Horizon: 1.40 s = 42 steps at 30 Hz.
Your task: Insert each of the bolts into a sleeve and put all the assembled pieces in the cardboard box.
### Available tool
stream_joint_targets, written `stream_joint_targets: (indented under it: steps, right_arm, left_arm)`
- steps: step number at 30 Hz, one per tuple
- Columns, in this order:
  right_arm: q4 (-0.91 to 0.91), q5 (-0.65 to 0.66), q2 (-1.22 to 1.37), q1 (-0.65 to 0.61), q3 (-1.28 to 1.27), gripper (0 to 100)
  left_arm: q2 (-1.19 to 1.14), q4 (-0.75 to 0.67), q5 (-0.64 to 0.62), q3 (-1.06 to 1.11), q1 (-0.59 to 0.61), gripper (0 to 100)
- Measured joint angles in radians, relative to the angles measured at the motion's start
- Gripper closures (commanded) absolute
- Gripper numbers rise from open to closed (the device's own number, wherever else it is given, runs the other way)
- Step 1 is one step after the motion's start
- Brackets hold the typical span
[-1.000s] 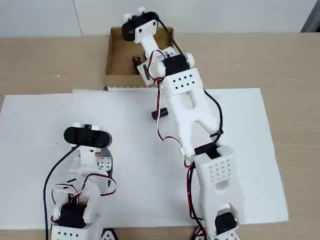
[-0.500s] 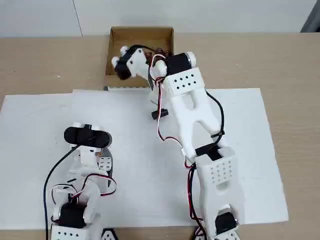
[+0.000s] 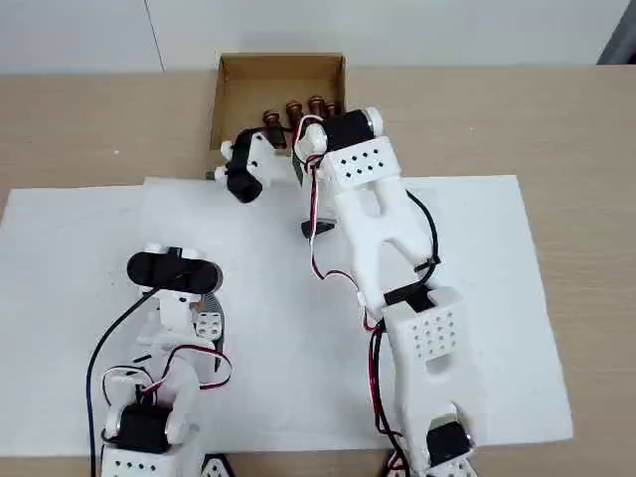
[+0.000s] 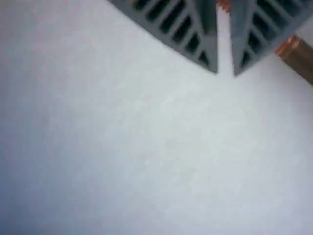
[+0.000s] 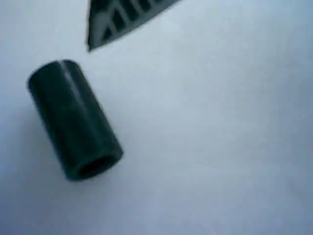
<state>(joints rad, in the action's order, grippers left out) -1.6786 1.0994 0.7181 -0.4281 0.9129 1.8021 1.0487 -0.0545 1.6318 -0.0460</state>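
From above, the right claw hangs at the near edge of the cardboard box, and whether it is apart or together cannot be told. Assembled pieces stand inside the box.

In the left wrist view, the left claw has its tips almost together, with a copper bolt just beside it.

In the right wrist view, a dark sleeve lies on paper.

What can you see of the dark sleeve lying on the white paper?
The sleeve is a short dark tube, smooth and plastic-looking, hollow, with one open end showing and a faint line along its side. It lies on its side, loose on the white paper. A grey ribbed fingertip hangs near its far end, not touching it.
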Motion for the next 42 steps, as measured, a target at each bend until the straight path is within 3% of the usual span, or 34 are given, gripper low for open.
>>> stream_joint_targets:
  steps: [18, 39, 42]
  right_arm:
    - [-0.002, 0.005, 0.032, -0.074, 0.000, 82.6]
    - [0.008, 0.041, 0.218, -0.063, 0.026, 83.1]
    - [0.008, 0.041, 0.230, -0.058, 0.035, 89.4]
  left_arm:
    - [0.000, 0.000, 0.000, 0.000, 0.000, 100]
    - [0.000, 0.000, 0.002, 0.000, 0.000, 99]
    - [0.000, 0.000, 0.002, 0.000, 0.000, 99]
